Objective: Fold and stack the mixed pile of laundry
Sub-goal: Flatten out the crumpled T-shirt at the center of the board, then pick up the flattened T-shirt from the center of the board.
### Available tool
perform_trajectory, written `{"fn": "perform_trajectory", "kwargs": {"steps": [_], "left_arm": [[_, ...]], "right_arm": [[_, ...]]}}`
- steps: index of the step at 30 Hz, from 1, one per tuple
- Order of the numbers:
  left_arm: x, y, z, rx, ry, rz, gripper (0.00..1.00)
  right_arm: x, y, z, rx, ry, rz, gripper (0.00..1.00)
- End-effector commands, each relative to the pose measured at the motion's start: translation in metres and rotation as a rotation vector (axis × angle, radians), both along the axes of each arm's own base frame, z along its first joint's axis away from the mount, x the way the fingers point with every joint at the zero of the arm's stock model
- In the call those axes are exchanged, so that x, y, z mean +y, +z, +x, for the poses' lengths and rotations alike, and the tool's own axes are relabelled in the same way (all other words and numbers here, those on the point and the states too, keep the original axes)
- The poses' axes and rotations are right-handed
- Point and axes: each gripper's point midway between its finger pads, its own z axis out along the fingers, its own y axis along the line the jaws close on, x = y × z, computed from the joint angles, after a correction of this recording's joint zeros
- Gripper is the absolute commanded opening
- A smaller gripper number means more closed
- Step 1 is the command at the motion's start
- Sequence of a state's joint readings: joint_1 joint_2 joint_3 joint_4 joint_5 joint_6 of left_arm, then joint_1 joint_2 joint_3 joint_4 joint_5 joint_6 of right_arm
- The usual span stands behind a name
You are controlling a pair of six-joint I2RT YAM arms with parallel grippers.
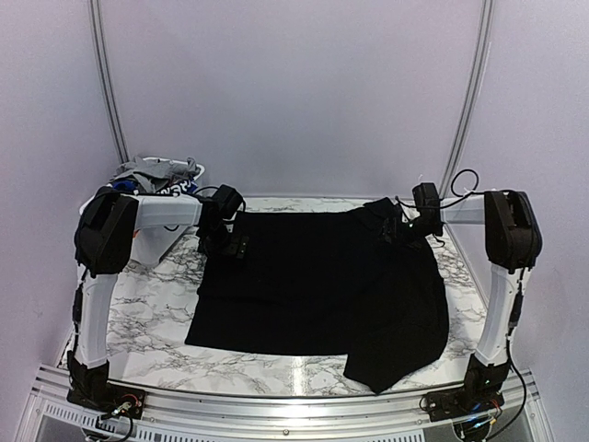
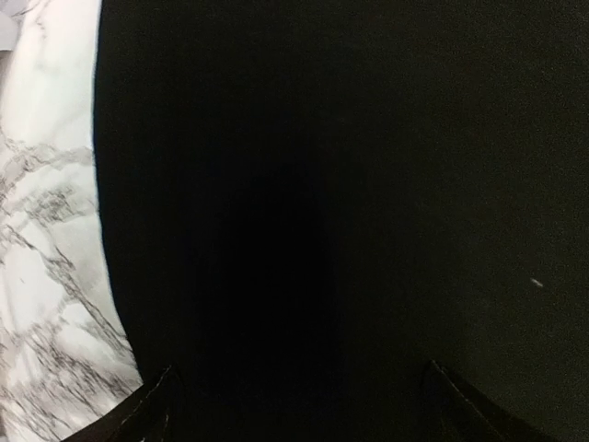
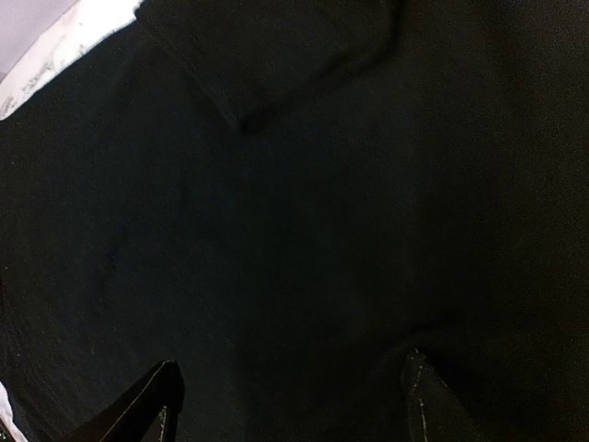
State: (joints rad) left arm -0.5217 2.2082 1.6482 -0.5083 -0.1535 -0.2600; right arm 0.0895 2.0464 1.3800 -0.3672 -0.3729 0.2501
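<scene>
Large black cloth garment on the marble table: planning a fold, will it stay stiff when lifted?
Probably floppy: the large black cloth garment lies flat, its right side lapped over softly. Pushed, it likely bunches, given the wrinkles there.

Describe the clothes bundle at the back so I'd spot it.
Find the marble table. Past its far left corner, behind the left arm, lies a grey bundle. Unlike the black garment spread across the table, it is pale and crumpled.
</scene>
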Motion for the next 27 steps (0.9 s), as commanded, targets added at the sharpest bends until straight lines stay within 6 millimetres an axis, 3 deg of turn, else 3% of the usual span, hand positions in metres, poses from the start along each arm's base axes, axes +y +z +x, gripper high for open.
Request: {"fn": "perform_trajectory", "kwargs": {"steps": [1,3,5,8,10,13,15,18,23,27], "left_arm": [[0.038,-0.018,0.005,0.058,0.079,0.087,0.91],[0.054,-0.018,0.008,0.059,0.117,0.098,0.9],[0.063,-0.017,0.006,0.064,0.132,0.098,0.89],[0.064,-0.014,0.004,0.063,0.121,0.097,0.89],[0.064,-0.011,0.004,0.059,0.118,0.095,0.89],[0.062,-0.001,0.006,0.041,0.114,0.08,0.9],[0.059,0.012,0.009,0.015,0.108,0.06,0.92],[0.052,0.041,0.012,-0.035,0.092,0.004,0.96],[0.044,0.094,-0.011,-0.099,0.081,-0.101,0.99],[0.044,0.103,-0.058,-0.086,0.098,-0.159,0.99]], "right_arm": [[0.014,0.042,0.026,-0.082,0.062,0.087,0.8],[0.011,0.085,0.024,-0.157,0.04,0.151,0.8],[-0.007,0.122,0.013,-0.21,-0.015,0.211,0.77],[-0.052,0.142,-0.016,-0.243,-0.145,0.174,0.73],[-0.077,0.135,-0.038,-0.23,-0.221,0.117,0.69],[-0.107,0.099,-0.074,-0.153,-0.296,0.018,0.63],[-0.115,0.077,-0.09,-0.099,-0.315,-0.012,0.61],[-0.117,0.061,-0.106,-0.055,-0.335,-0.027,0.61],[-0.107,0.076,-0.132,-0.041,-0.373,0.048,0.6],[-0.099,0.096,-0.165,-0.033,-0.445,0.082,0.6]]}}
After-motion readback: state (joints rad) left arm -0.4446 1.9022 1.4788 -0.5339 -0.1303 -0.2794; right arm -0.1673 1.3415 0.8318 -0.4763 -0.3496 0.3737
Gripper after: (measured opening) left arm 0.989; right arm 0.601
